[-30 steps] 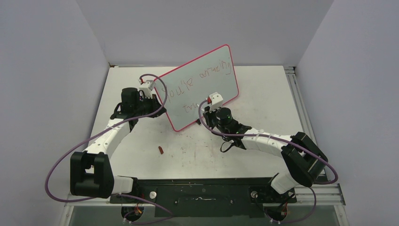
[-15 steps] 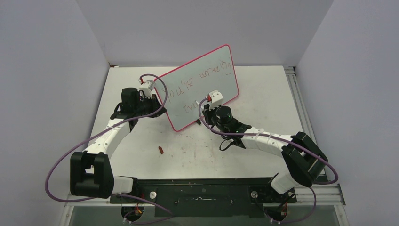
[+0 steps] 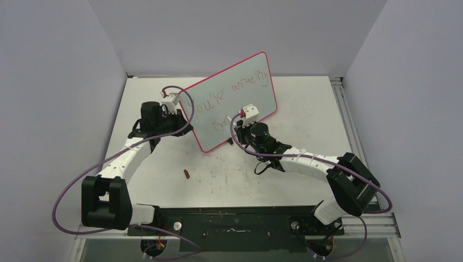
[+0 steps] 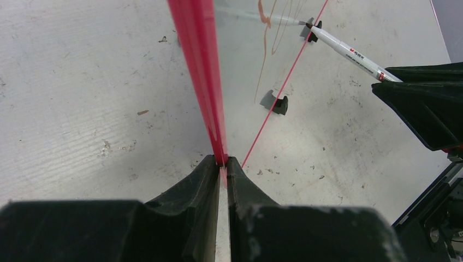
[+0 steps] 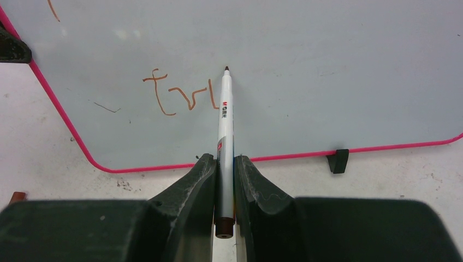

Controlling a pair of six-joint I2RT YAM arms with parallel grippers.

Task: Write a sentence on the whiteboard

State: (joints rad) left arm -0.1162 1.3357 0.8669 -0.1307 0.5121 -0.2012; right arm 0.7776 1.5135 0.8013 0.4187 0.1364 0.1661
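The whiteboard stands tilted on the table, pale grey with a pink-red rim and black clip feet. My left gripper is shut on its left edge, and the rim sits between the fingers in the left wrist view. The sentence is in reddish-brown: a top line, and below it the letters "tr" and part of a "u". My right gripper is shut on a white marker. The marker's tip is at the board just right of those letters. That gripper is at the board's lower middle.
A small red-brown marker cap lies on the white table in front of the board, also at the left edge of the right wrist view. A metal rail runs along the table's right side. Grey walls enclose the back and sides.
My right gripper has shifted slightly up and right along the board with the marker, and the second line has gained a stroke. The left arm and the board have not moved.
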